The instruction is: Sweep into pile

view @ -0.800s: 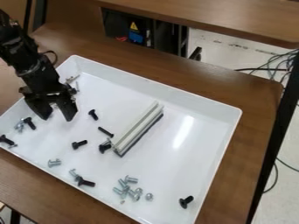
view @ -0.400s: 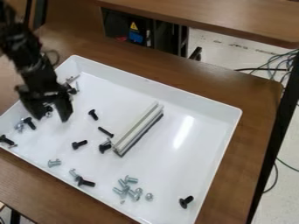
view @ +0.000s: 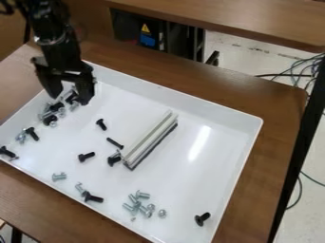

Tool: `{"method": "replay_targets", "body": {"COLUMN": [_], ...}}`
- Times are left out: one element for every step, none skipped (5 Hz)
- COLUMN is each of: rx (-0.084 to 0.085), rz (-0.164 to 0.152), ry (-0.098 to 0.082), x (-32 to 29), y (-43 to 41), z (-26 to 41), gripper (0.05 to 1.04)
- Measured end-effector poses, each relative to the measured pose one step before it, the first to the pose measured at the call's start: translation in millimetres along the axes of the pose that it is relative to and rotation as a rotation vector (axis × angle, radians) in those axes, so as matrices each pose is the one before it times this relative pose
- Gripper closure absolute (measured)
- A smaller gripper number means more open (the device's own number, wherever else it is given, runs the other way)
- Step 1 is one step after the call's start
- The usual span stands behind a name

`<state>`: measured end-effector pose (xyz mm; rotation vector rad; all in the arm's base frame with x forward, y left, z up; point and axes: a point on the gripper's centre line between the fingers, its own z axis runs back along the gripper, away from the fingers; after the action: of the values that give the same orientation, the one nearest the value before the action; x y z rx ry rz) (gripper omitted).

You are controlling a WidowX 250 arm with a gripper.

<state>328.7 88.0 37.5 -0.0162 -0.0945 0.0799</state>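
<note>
Over the tray's far-left corner, the gripper (view: 68, 99) hangs with its fingers spread apart, released, beside a loose pile of black and silver screws (view: 51, 114). More black screws (view: 101, 124) lie scattered toward the middle, near a long metal bar (view: 151, 140) set at a slant. Closer to the near edge sits a silver cluster (view: 141, 204), with a lone black screw (view: 202, 219) to its right in the white tray (view: 190, 182).

A yellow triangular warning sign (view: 145, 29) marks the dark equipment (view: 127, 27) at the back.
</note>
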Motion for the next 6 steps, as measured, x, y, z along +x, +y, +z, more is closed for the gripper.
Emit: {"method": "replay_targets", "body": {"rx": [-0.0115, -0.0060, -0.0514, -0.0116, 0.0110, 0.0608], "rz": [-0.1805, -0.1483, -0.0901, -0.0426, 0.0244, 0.0567], "ry": [-0.0436, -0.0048, 0.0158, 0.0070, 0.0744, 0.0478], "x": [11.97, 1.90, -6.88, 1.70, -9.13, -0.68], "y": [-40.16, -35.43, -37.79, -19.53, -0.49, 10.00], "z": [2.57, -7.86, -11.49, -4.31, -20.61, -4.48], "gripper": [0.083, 0.083, 0.083, 0.083, 0.083, 0.083]}}
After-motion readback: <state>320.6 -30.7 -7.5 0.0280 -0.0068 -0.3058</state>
